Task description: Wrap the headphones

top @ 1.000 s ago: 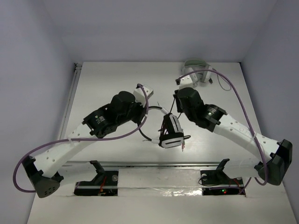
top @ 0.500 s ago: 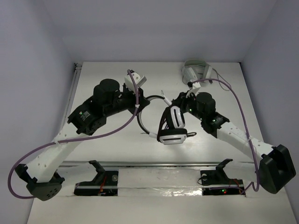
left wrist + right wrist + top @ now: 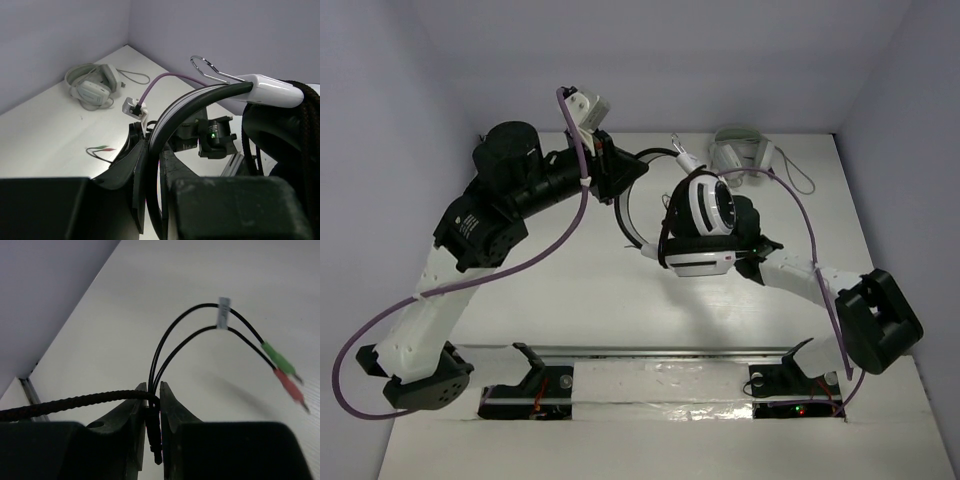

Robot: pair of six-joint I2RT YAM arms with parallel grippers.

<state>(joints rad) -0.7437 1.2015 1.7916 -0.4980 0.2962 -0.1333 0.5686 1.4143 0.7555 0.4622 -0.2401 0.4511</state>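
The headphones (image 3: 705, 225) hang lifted above the table, their white-and-black ear cups large in the top view. My left gripper (image 3: 154, 150) is shut on the thin black headband (image 3: 200, 97), which arcs up to the right from between the fingers. My right gripper (image 3: 154, 386) is shut on the cable at its black splitter (image 3: 156, 425). The braided cable (image 3: 65, 402) leaves to the left, and two thin leads rise to green and red plugs (image 3: 282, 371). In the top view the ear cups hide the right gripper. Loops of cable (image 3: 305, 130) lie around an ear cup.
Pale grey headphones (image 3: 740, 150) with a grey cable lie at the table's back right, also in the left wrist view (image 3: 92, 85). A rail with two black mounts (image 3: 545, 375) (image 3: 785, 375) runs along the near edge. Walls close off the back and both sides.
The left arm has raised the headphones off the table. The left gripper rose almost straight up with the headband; the right arm drew in under the ear cups.
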